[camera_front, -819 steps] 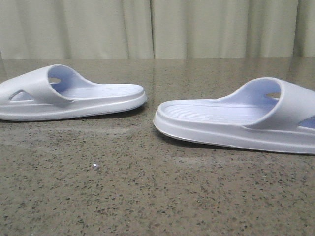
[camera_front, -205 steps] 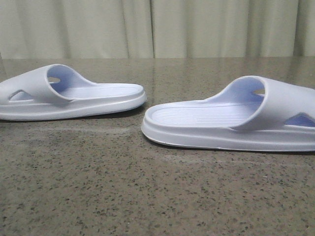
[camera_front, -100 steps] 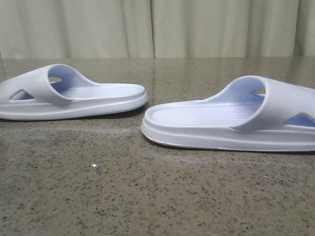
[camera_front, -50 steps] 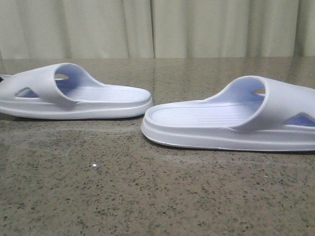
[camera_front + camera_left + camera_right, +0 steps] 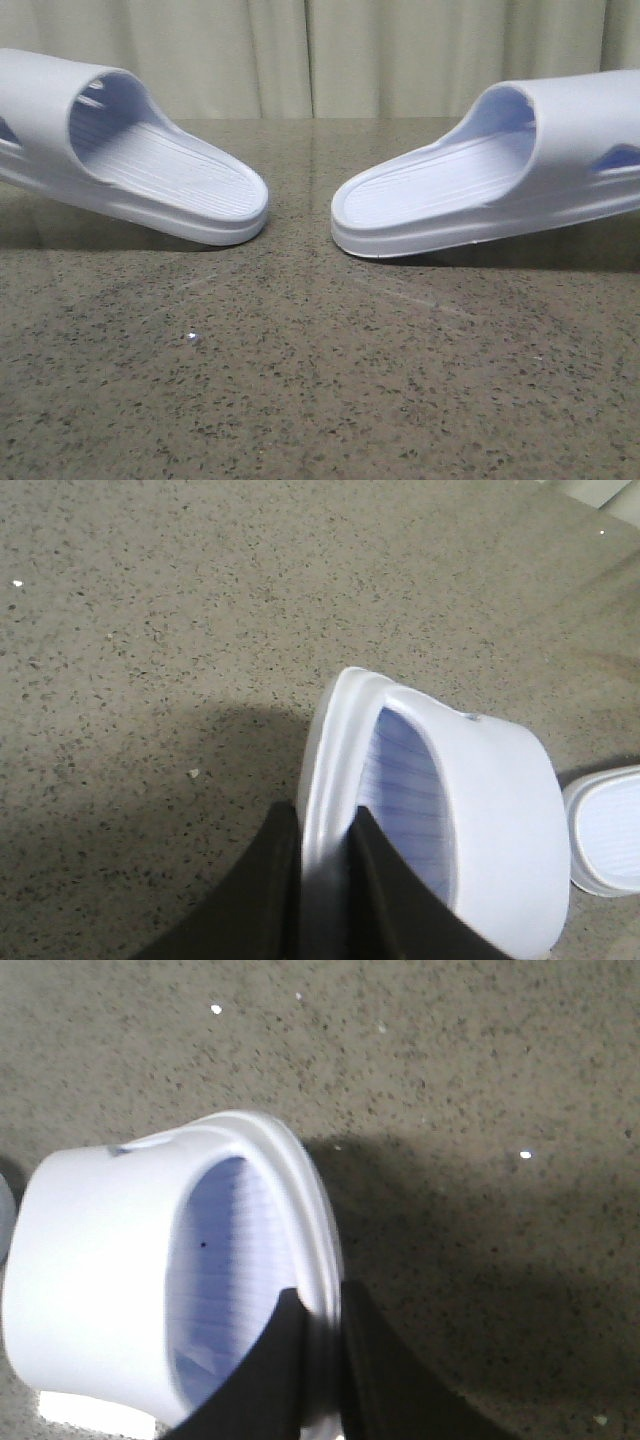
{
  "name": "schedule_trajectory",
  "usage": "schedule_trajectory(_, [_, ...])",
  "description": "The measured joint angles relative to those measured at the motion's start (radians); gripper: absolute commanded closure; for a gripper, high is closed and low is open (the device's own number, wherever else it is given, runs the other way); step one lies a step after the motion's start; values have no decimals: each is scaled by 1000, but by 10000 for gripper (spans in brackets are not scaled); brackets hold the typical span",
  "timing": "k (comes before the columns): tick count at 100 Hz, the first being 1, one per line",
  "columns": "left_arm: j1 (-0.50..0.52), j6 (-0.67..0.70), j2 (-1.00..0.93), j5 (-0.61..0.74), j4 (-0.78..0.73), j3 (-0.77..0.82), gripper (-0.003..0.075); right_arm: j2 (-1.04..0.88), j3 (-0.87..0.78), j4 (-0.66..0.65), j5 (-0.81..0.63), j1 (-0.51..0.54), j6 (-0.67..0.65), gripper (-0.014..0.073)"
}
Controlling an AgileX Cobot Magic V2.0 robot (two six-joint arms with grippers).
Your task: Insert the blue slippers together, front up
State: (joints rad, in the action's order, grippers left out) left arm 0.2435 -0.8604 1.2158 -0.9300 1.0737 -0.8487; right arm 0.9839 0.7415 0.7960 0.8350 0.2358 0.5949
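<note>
Two pale blue slippers hang tilted over the speckled table (image 5: 320,380), strap ends raised and heels low, facing each other across a small gap. The left slipper (image 5: 150,170) runs off the left edge, the right slipper (image 5: 470,190) off the right edge. No gripper shows in the front view. In the left wrist view my left gripper (image 5: 325,828) is shut on the rim of the left slipper (image 5: 480,820), one finger inside under the strap and one outside on the sole. My right gripper (image 5: 318,1305) grips the right slipper (image 5: 110,1250) the same way.
Beige curtains (image 5: 320,55) close off the far side of the table. A small white speck (image 5: 192,338) lies on the stone nearer the camera. The heel of the right slipper (image 5: 608,830) shows at the edge of the left wrist view.
Both slippers lay flat half a second ago; now their strap ends are lifted and they tilt heel-down. The gap between the heels has widened a little.
</note>
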Motion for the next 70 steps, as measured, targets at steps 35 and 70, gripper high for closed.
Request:
schedule_trajectory(35, [2,-4,-25,-93,74,0,705,-123,25,116,31,2,2,701])
schedule_trajectory(70, [2,-4,-25,-165,161,0,705,-101,23,284,71,2,84,701])
